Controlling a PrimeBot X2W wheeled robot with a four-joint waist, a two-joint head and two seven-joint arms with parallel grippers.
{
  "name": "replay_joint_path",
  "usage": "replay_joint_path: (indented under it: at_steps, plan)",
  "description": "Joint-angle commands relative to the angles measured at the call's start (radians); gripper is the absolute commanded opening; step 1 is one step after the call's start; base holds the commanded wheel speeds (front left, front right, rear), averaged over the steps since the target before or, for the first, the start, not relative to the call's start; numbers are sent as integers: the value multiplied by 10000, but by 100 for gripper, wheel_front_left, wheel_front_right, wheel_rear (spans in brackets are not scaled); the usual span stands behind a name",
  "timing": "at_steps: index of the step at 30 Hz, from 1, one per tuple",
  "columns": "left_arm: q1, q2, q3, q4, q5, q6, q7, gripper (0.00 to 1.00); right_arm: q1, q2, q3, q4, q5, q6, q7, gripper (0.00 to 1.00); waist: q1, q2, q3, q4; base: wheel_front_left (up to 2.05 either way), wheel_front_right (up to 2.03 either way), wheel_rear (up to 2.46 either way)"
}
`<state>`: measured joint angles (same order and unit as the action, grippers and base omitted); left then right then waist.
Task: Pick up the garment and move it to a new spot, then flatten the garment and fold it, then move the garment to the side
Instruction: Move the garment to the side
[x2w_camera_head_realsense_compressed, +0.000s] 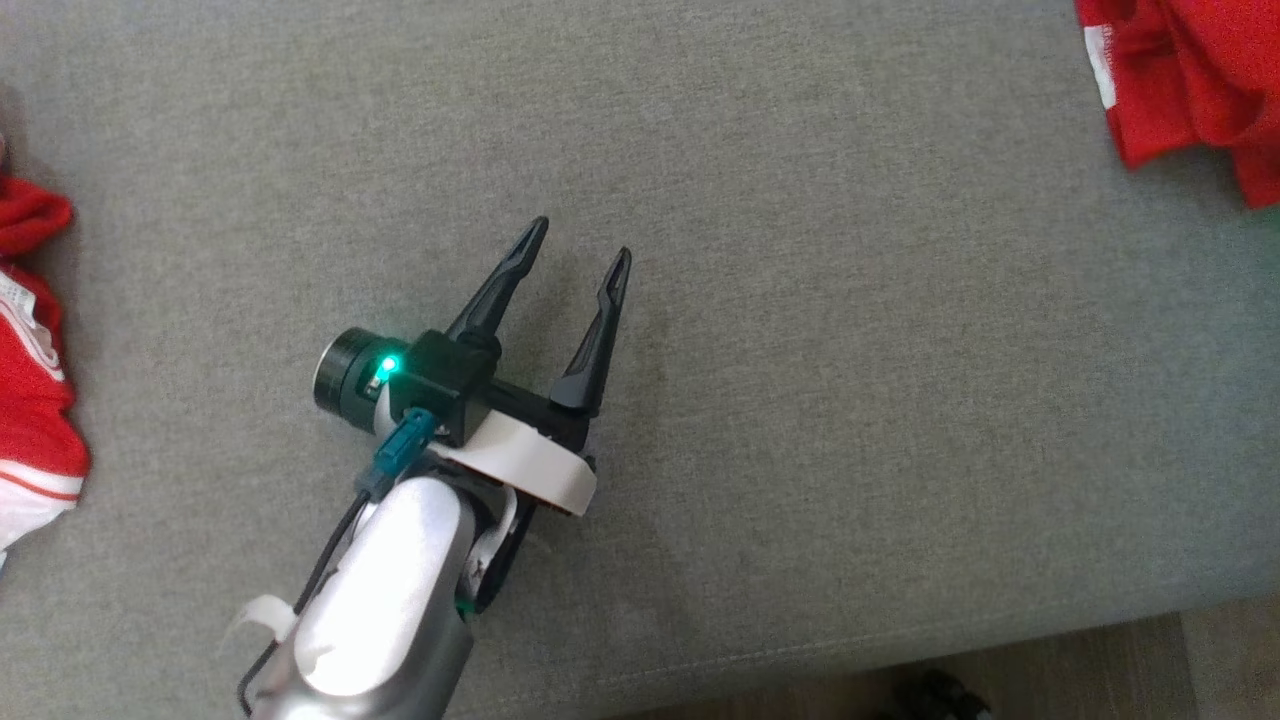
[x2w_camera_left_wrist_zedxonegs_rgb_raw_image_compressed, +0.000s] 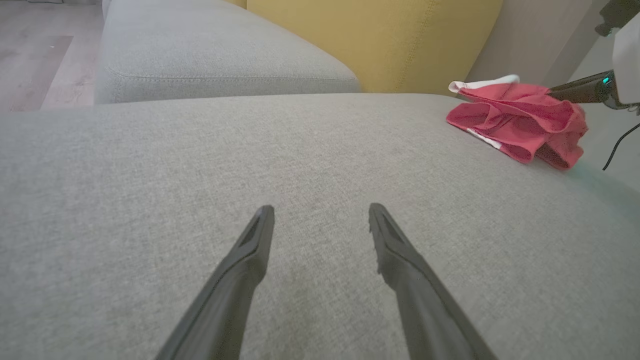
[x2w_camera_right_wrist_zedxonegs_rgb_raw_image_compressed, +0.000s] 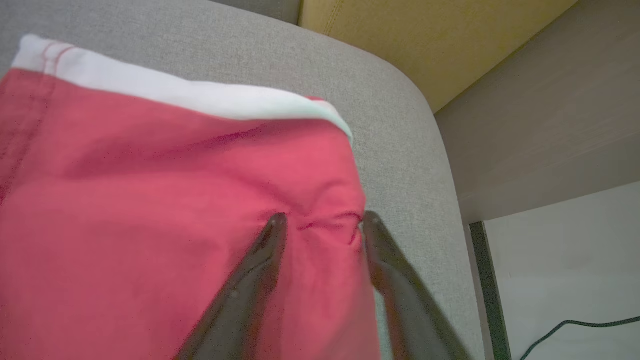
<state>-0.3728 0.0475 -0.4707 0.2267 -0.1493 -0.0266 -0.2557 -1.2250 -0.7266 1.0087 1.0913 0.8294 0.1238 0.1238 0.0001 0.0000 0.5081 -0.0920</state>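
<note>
Head view: the left arm reaches in from the near edge over the grey sofa cushion (x2w_camera_head_realsense_compressed: 850, 300). Its end effector (x2w_camera_head_realsense_compressed: 581, 240) is released, fingers spread wide and angled toward the far right, holding nothing. At the far right lies the crumpled red garment (x2w_camera_head_realsense_compressed: 1190, 80) with white trim. Right wrist view: the right end effector (x2w_camera_right_wrist_zedxonegs_rgb_raw_image_compressed: 322, 217) points down onto the garment, fingers parted, a pucker of cloth between the tips.

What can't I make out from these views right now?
- red garment: head view, cut off by the top right corner.
- red-and-white garment: head view, cut off by the left edge.
- right pincer: right wrist view, blurred; unclear whether its tips touch the red garment.
</note>
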Motion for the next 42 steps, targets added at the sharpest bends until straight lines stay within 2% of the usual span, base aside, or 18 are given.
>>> replay_joint_path:
  at_steps: [1,5,11,16,23,27,33,37,42]
  plan:
    - [-184,32,267,-363,0,27,-61,100,-15,-96,174,129,-134,69,-175,100,-1,0,-127,-28,0,0,0]
    - [-103,31,305,-339,-81,38,-61,100,-112,132,295,531,-393,69,-524,100,-1,0,-453,-94,0,0,0]
    - [234,31,582,-430,-225,50,-61,100,-128,828,193,949,-576,69,-1732,100,-1,0,-1497,-192,0,0,0]
    - [592,105,1220,-651,-403,124,-61,100,283,1256,-11,349,-335,69,-3159,100,-1,0,-2513,-170,0,0,0]
    - [1127,306,2086,-857,-560,96,-61,100,1210,1455,-548,-1188,66,69,-3793,100,-1,0,-3701,-61,0,0,0]
    - [1442,339,2490,-944,-596,91,-61,100,2018,1574,-1446,-2206,-45,69,-3847,100,-1,0,-4216,26,0,0,0]
    - [2015,361,3045,-980,-632,89,-61,100,4201,1941,-3517,-3584,-860,69,-3852,100,-1,0,-4730,208,0,0,0]
    - [2349,304,3287,-971,-613,132,-61,100,5854,2402,-5129,-4441,-1770,69,-3853,100,-1,0,-4907,345,0,0,0]
    - [2562,192,3536,-919,-595,165,-61,100,7995,3277,-6926,-5774,-3127,69,-3854,100,-1,0,-4991,531,0,0,0]
